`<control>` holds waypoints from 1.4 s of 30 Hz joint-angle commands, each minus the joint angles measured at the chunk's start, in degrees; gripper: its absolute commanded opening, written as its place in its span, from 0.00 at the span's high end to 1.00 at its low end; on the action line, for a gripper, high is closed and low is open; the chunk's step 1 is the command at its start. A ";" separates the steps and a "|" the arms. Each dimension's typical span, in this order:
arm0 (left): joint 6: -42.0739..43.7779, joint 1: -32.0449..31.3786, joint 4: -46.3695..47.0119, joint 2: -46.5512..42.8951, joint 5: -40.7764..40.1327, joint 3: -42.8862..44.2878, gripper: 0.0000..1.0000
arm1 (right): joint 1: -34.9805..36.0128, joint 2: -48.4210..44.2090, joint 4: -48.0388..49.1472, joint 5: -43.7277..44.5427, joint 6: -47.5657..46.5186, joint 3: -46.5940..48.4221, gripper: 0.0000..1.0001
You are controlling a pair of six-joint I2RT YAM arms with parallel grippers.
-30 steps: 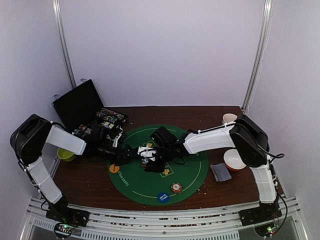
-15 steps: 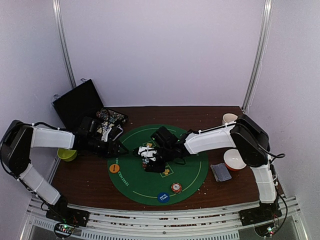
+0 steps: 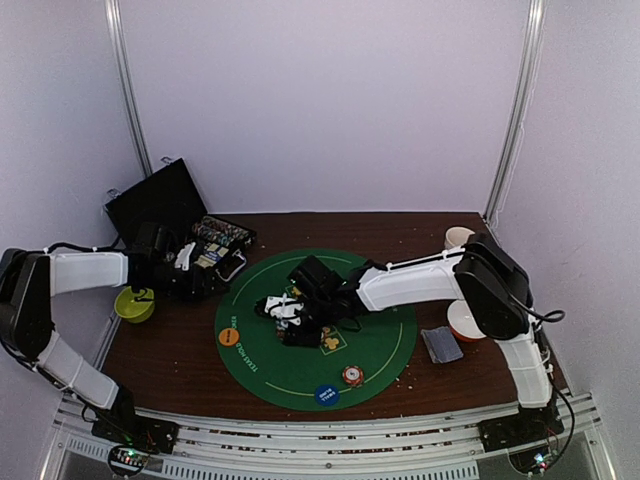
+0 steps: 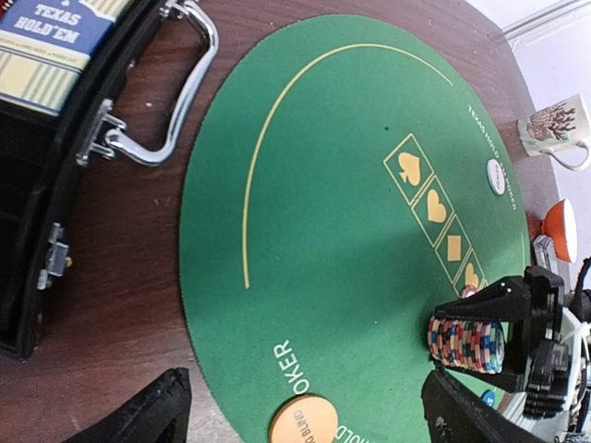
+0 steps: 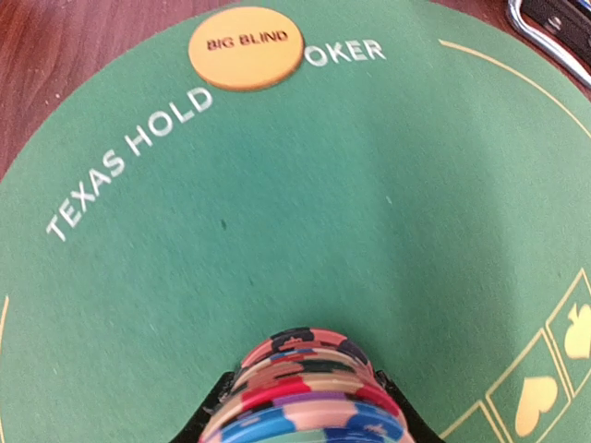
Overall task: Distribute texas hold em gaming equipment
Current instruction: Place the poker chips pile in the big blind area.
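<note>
Pinching: right gripper (image 3: 283, 310) fingers clamp a multicoloured chip stack (image 5: 305, 392) over the green mat (image 5: 277, 212), off-centre toward 10 o'clock;
Left gripper (image 4: 303, 392): fingers (image 4: 148, 411) spread, empty, beside the black case (image 4: 37, 185) past the mat's 10 o'clock;
Orange disc (image 5: 246, 46): flat at the mat's 9 o'clock rim

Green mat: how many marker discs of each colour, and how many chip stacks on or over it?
orange disc: 1
blue disc: 1
white disc: 1
loose chip stack: 1
held chip stack, in the right pincer: 1
Total: 5
</note>
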 commanded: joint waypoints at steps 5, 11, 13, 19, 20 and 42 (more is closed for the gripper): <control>3.86 3.03 -2.77 -1.93 -0.71 1.36 0.09 | 5.97 7.51 -5.57 1.24 1.09 6.84 0.96; 4.53 3.63 -3.64 -1.95 -0.52 2.04 0.09 | 9.73 13.09 -10.84 2.04 2.82 16.74 0.96; 4.74 3.71 -3.88 -2.16 -0.62 2.18 0.09 | 10.38 13.57 -11.16 2.15 3.17 18.15 0.96; 5.66 4.29 -4.80 -2.33 -0.76 2.58 0.09 | 11.83 15.18 -11.94 1.74 3.18 20.45 0.95; 5.68 4.34 -4.79 -2.42 -0.85 2.52 0.09 | 12.16 15.72 -12.99 1.90 3.26 21.36 0.95; 6.98 4.99 -5.28 -2.97 -1.02 2.23 0.09 | 14.07 21.11 -16.64 7.07 5.54 26.67 0.73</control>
